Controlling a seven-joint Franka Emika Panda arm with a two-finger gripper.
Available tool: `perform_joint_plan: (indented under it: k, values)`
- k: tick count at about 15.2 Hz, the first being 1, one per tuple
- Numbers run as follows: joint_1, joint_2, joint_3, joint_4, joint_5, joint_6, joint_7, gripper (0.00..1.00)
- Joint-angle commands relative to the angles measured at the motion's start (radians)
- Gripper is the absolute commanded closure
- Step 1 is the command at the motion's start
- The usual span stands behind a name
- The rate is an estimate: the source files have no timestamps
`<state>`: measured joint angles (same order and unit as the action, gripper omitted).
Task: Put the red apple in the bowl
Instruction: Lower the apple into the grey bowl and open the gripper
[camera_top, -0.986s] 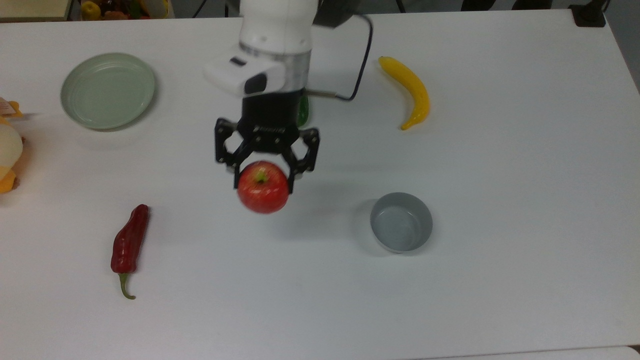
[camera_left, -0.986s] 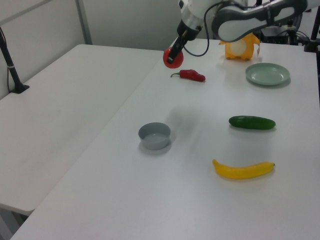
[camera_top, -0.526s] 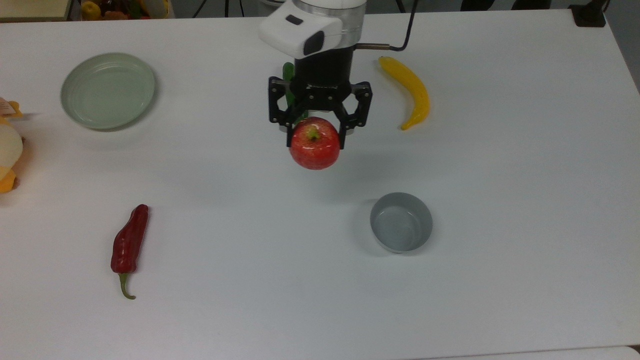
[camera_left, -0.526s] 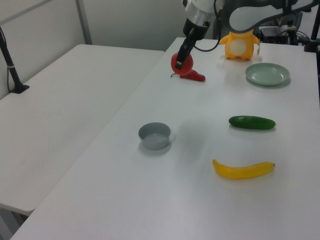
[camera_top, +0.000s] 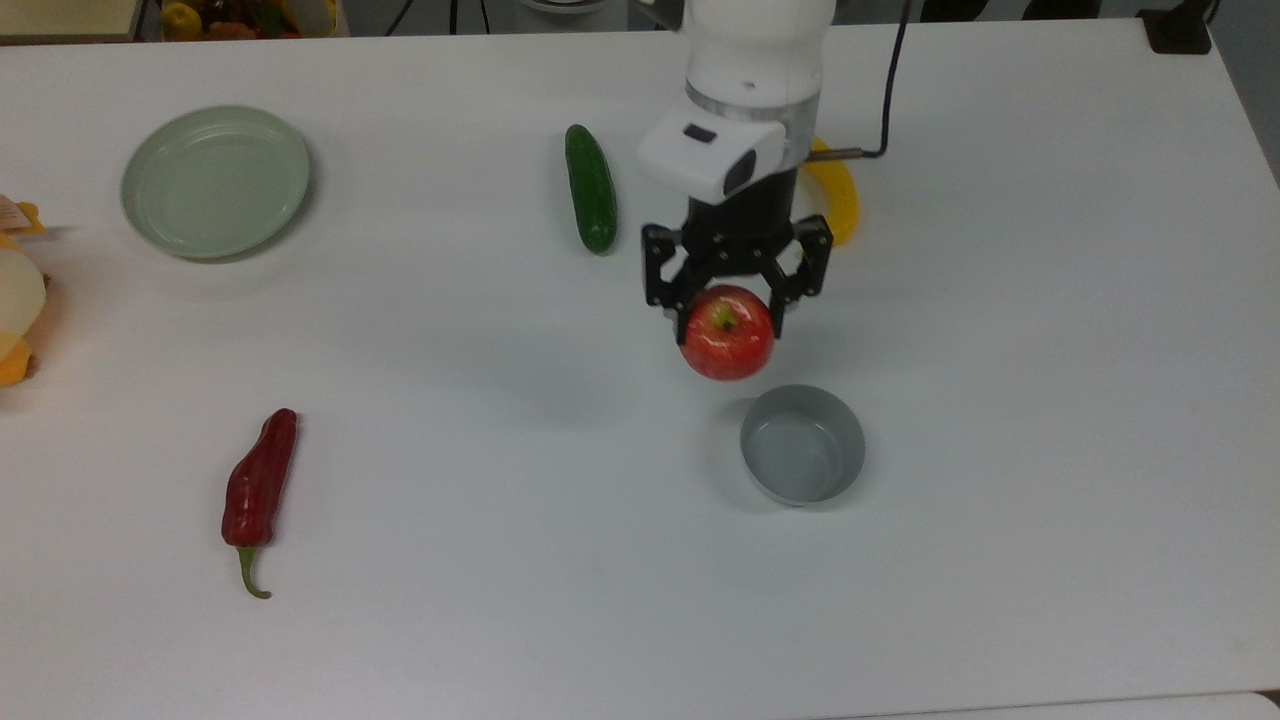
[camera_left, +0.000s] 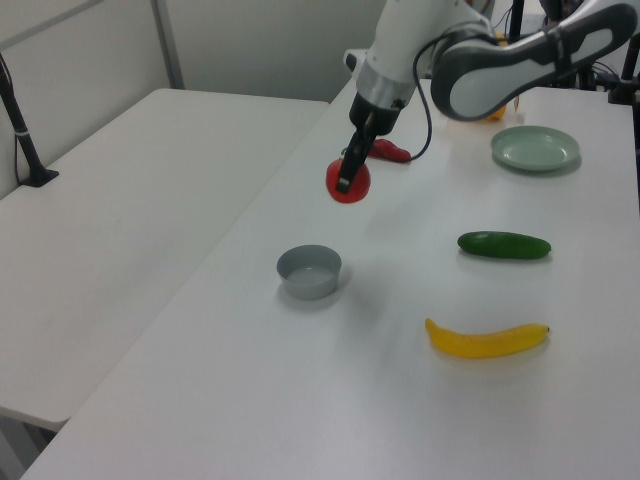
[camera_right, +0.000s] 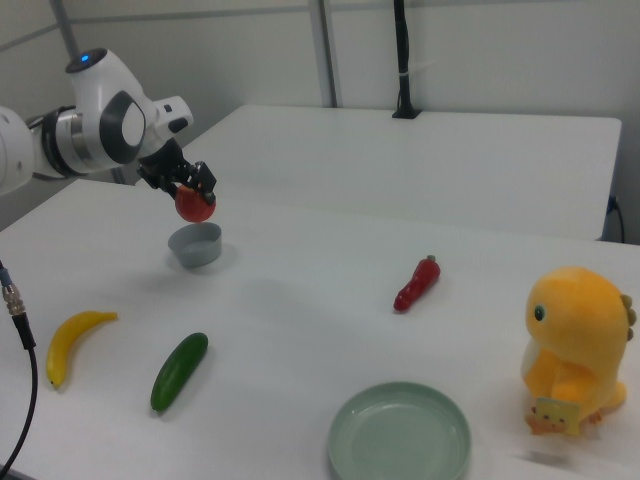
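we see gripper (camera_top: 729, 312) clamping red apple (camera_top: 728, 334) | aloft, just up-left of bowl (camera_top: 803, 444) | cucumber (camera_top: 590, 200) left

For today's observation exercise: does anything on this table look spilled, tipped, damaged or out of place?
Nothing stands out. The gripper holds the red apple in the air near the upright bowl. The chili, cucumber, banana and plate lie apart and intact.
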<state>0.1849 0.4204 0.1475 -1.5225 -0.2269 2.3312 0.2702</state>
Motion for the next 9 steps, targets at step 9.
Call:
perform_joint_plan:
  k: [9]
  values:
    - [0.077,0.21,-0.002,0.004,-0.183,0.345,0.182,0.87]
